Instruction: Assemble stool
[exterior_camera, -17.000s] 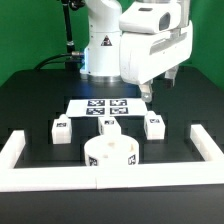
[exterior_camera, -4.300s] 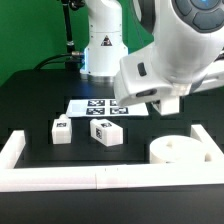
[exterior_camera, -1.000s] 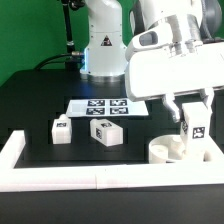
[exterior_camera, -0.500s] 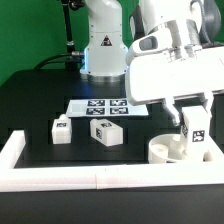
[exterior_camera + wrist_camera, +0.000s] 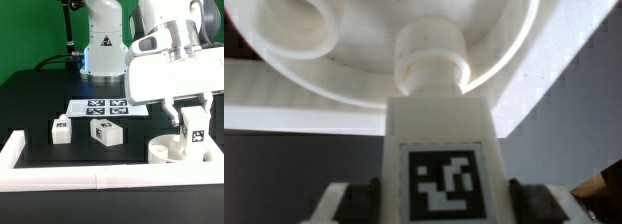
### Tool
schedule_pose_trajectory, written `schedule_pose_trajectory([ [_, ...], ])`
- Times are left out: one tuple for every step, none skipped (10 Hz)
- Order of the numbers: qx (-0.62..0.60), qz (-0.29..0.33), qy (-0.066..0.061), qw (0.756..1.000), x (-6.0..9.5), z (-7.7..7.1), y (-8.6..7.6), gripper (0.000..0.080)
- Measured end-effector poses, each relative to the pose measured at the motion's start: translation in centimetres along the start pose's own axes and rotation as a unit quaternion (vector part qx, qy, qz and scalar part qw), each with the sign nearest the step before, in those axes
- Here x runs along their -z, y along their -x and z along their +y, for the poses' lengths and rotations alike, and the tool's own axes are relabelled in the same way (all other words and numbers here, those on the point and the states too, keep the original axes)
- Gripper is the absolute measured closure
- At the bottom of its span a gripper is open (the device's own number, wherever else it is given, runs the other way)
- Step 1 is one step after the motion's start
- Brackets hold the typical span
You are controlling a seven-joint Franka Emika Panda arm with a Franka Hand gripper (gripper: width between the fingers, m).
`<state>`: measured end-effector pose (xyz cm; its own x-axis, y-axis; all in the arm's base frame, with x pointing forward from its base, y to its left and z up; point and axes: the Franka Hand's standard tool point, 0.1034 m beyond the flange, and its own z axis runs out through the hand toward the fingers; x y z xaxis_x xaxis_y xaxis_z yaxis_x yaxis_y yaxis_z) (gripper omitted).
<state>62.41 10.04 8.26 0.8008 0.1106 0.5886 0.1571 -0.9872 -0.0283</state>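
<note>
The pincer (image 5: 195,114) is clenched on one stool leg (image 5: 197,134) and holds it upright, tag facing the camera, with a finger on either side of the block. The leg hangs straight below the pincer, over the round seat (image 5: 163,152). The seat lies on the black tabletop (image 5: 40,100) at the exterior view's right, just inside the corner of the white border rail (image 5: 60,179).

In the wrist view the leg (image 5: 445,150) runs away from the pincer (image 5: 441,205), and its rounded peg end meets the seat (image 5: 322,70) at a socket. I cannot tell how deep it sits.

Two more legs (image 5: 61,131) (image 5: 106,132) lie loose on the tabletop, well apart from the pincer and in front of the marker board (image 5: 104,106).
</note>
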Motion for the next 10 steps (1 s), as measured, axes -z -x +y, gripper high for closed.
schedule_pose_trajectory([
  [0.000, -0.003, -0.001, 1.000, -0.02, -0.01, -0.05, 0.0462],
  [0.000, -0.009, -0.001, 1.000, -0.13, -0.05, 0.22, 0.0383],
  [0.000, -0.010, -0.001, 1.000, -0.14, -0.05, 0.24, 0.0249],
  [0.000, -0.010, -0.002, 1.000, -0.16, -0.05, 0.27, 0.0249],
  [0.000, -0.010, -0.002, 1.000, -0.17, -0.05, 0.28, 0.0170],
  [0.000, -0.010, -0.002, 1.000, -0.17, -0.05, 0.30, 0.0156],
  [0.000, -0.010, -0.002, 1.000, -0.18, -0.05, 0.30, 0.0156],
  [0.000, -0.010, -0.002, 1.000, -0.18, -0.05, 0.31, 0.0151],
  [0.000, -0.010, -0.002, 1.000, -0.18, -0.05, 0.32, 0.0151],
  [0.000, -0.010, -0.002, 1.000, -0.19, -0.05, 0.32, 0.0150],
])
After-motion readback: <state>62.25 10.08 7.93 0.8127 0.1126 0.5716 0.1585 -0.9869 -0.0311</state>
